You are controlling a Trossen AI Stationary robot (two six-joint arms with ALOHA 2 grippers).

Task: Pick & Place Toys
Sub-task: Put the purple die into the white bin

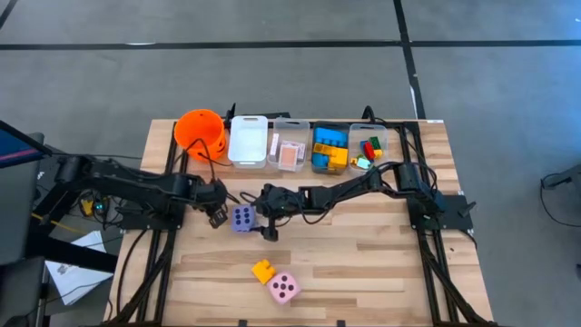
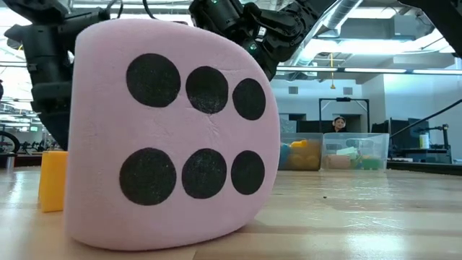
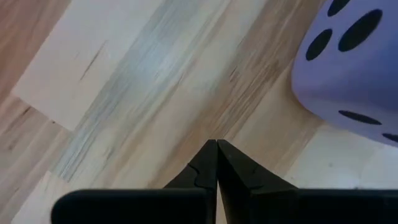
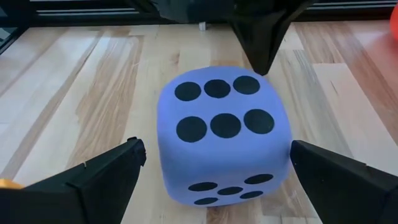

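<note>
Left to right across the table, seen from above. The left gripper [image 1: 216, 216], fingers pressed together and holding nothing, sits low over the wood just beside the purple die [image 1: 242, 218], on the die's left. The die rests on the table left of its middle, a six-dot face turned upward. On its other side the right gripper [image 1: 264, 223] faces it with fingers spread wide; in the right wrist view the two fingers [image 4: 102, 174] stand either side of the die, apart from its faces, not yet touching. The die therefore lies straight ahead of the open right gripper, between its fingers, so the right arm is the one placed to grasp. A cube has no long axis; the fingers meet flat opposite faces. Nearer the front edge lie an orange brick [image 1: 263, 270] and a pink die [image 1: 283, 289], well apart from both grippers.
</note>
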